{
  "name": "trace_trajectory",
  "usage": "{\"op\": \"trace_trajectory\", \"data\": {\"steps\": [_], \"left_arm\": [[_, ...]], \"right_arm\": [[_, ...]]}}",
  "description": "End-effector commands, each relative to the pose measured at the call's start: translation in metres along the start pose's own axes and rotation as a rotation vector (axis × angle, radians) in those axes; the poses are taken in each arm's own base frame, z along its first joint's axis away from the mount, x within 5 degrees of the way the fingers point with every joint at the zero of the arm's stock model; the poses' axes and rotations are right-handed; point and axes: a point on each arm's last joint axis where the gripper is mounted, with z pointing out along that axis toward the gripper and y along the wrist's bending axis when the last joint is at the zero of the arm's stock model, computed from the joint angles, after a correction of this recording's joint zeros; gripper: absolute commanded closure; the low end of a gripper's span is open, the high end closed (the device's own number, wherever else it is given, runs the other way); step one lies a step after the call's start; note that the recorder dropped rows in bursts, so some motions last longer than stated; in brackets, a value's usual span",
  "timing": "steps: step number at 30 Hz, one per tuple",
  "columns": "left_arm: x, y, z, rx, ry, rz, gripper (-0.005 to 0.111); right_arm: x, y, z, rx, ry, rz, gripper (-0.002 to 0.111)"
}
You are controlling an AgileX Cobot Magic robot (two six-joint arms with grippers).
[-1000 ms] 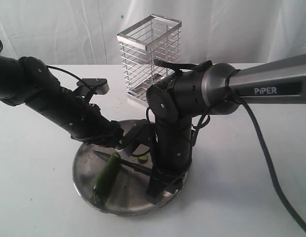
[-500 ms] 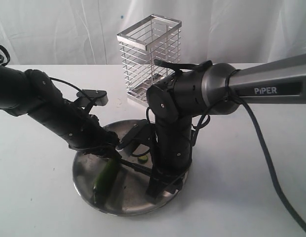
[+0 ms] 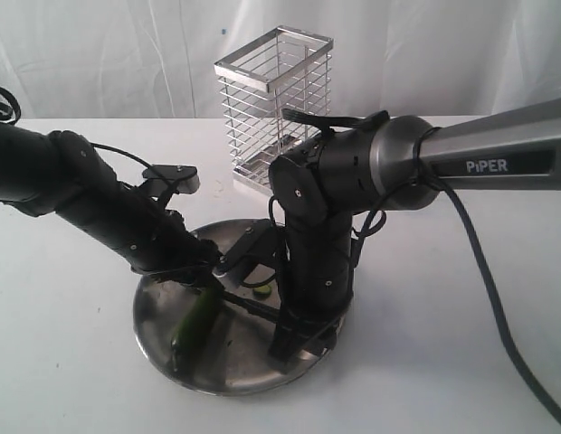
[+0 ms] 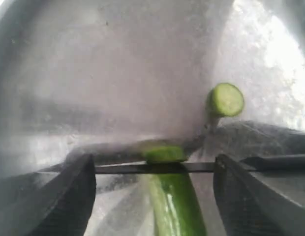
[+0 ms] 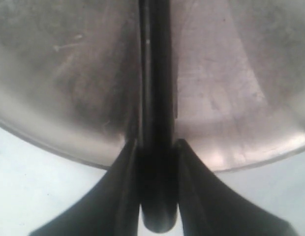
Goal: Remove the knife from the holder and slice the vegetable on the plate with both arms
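- Right jaws: clamped narrow on the handle of the knife [image 5: 156, 147], one dark finger [image 5: 120, 196] on each side of it. They grip it at the near rim of the plate [image 3: 228, 385], with the handle's butt reaching just past the rim over the white table [image 3: 63, 362].
- Left jaws: spread wide and holding nothing. They are set astride the vegetable [image 4: 174, 209], a finger [image 4: 74, 196] on either side and a gap between each finger and the green skin.
- The vegetable lies on the left half of the plate. Its thin stem tip points toward the near-left rim and its cut end lies further in, under the left jaws.
- The knife blade runs from the right jaws leftward across the plate and crosses the vegetable close to its cut end, edge on the green. Whether it has cut through I cannot tell.
- Just beyond the blade sits a short green piece [image 4: 162, 151], touching or nearly touching it.
- Further in, a loose pale-green slice [image 4: 225, 100] shows its round face, apart from the rest. In the exterior view it lies between the two arms.
- The left arm [image 3: 99, 212] slants down from the left. The right arm [image 3: 321, 244] drops steeply from its grey segment.
- The holder [image 3: 276, 108] stands upright on the table behind the plate, well apart from the knife.
- White drape [image 3: 99, 54] at the back.
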Motion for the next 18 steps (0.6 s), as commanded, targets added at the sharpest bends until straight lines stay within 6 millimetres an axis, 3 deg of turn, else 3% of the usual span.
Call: {"op": "trace_trajectory", "data": {"steps": [1, 6, 18], "left_arm": [[0.013, 0.005, 0.03, 0.008, 0.084, -0.024, 0.037], [0.015, 0.007, 0.033, -0.002, 0.095, -0.011, 0.037], [-0.001, -0.011, -0.028, -0.004, 0.039, 0.092, 0.037]], "right_arm": [[0.003, 0.003, 0.0, -0.014, 0.021, -0.011, 0.108], [0.006, 0.004, -0.001, -0.029, 0.058, -0.01, 0.108], [0.01, 0.007, -0.001, -0.061, 0.104, -0.001, 0.108]]}}
